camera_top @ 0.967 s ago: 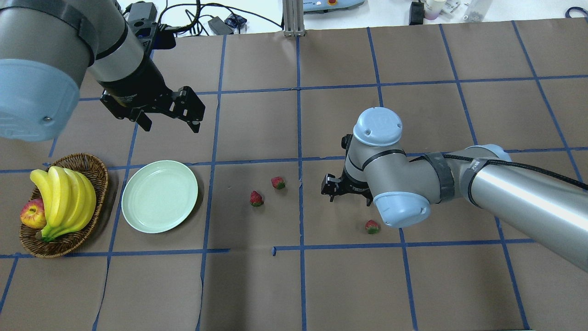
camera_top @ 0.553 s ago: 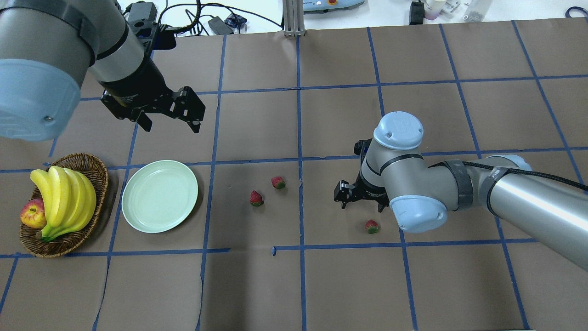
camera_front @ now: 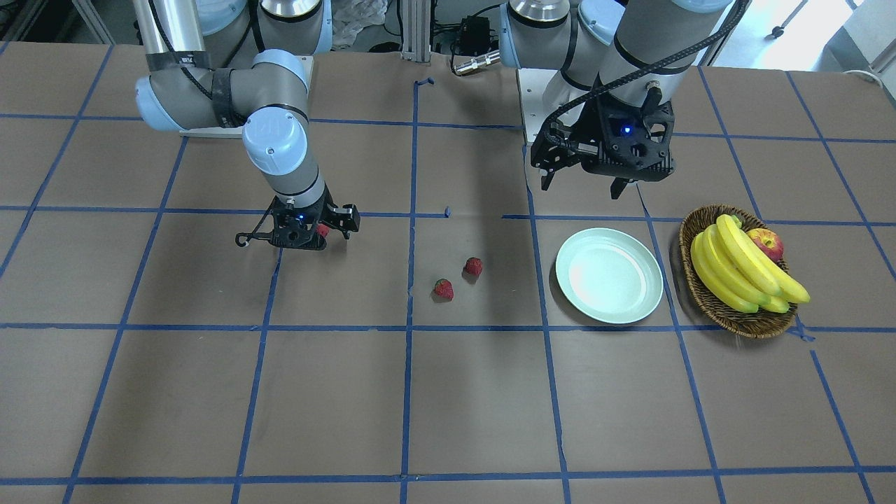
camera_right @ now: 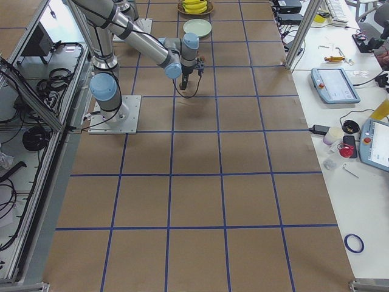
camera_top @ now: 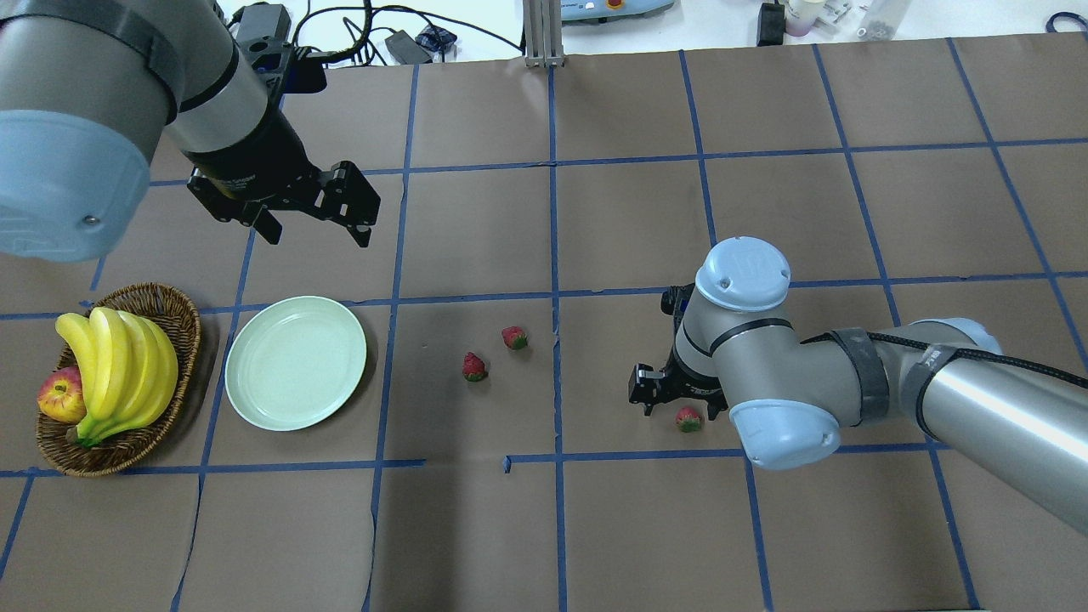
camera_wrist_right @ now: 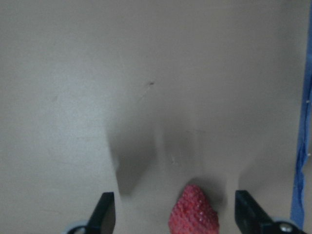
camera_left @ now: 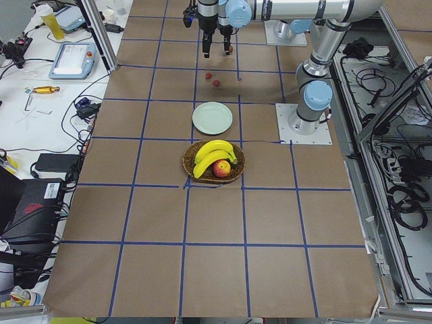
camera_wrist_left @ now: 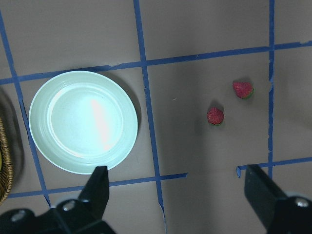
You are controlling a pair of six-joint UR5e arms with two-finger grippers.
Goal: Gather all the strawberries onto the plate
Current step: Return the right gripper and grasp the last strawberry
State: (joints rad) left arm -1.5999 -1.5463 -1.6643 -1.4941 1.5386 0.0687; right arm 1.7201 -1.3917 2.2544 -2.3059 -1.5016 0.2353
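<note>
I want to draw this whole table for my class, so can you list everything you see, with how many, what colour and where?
strawberries: three, red; two close together mid-table, the second next to the first, one alone on the robot's right side
plate: one, pale green, empty, beside the basket
basket: one, brown wicker, robot's left side
bananas: one bunch, yellow, in the basket
apple: one, red-yellow, in the basket
table: one, brown, blue tape lines
left gripper: black, open, hovering beyond the plate
right gripper: black, open, straddling the lone strawberry

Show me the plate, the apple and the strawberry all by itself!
plate [camera_top: 295, 363]: overhead view, its bare middle.
apple [camera_top: 59, 398]: overhead view, its red-yellow side.
lone strawberry [camera_top: 688, 419]: overhead view, its red body.
</note>
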